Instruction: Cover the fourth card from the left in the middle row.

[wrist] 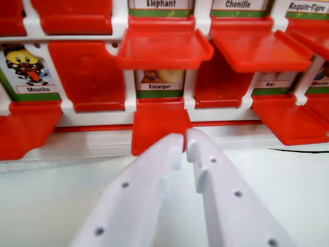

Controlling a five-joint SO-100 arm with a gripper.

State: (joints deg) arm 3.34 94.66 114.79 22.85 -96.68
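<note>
white table [288, 195], escargot card [159, 82] just above nearly closed fingers [185, 149]

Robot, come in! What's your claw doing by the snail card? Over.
Gripper shut, holding nothing. Tips at the Escargot card's red flap, flap down, Escargot card uncovered. Nothing in the way.

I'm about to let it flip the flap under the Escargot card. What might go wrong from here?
1. The end effector sits at the right edge of the flap, so a push may slip off into the gap beside it.
2. The open flap above overhangs the Escargot card; a rising end effector may hit it.
3. The jaws look nearly closed, giving a narrow contact.
</note>
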